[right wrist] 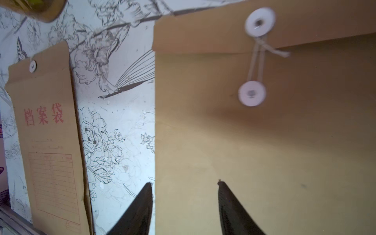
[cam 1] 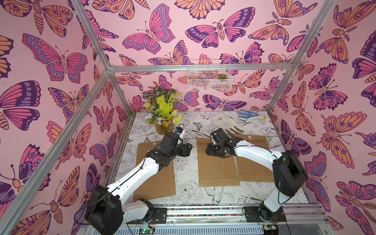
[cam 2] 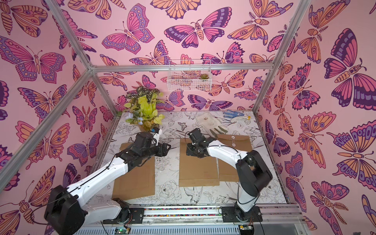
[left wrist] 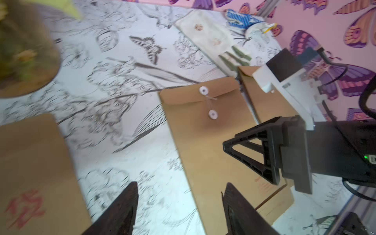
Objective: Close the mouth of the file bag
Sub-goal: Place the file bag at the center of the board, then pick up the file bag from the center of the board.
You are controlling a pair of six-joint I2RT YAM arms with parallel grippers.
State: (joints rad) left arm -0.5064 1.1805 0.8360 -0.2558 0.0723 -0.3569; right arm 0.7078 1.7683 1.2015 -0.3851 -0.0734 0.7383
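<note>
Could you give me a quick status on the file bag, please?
Left gripper, right gripper open, empty. Middle file bag: flap down, string looped between discs. Overlaps neighbouring bag.

A brown kraft-paper file bag (cam 1: 217, 166) (cam 2: 198, 171) (left wrist: 203, 146) (right wrist: 264, 158) is laid flat in the middle of the table printed with black line drawings (cam 1: 183, 166). Its top flap (right wrist: 203, 36) is folded down over the mouth. A pale string (right wrist: 255, 61) is run between the white round disc (right wrist: 260, 22) on the flap and the second white disc (right wrist: 252, 93) on the body, a loose end jutting sideways.
</note>
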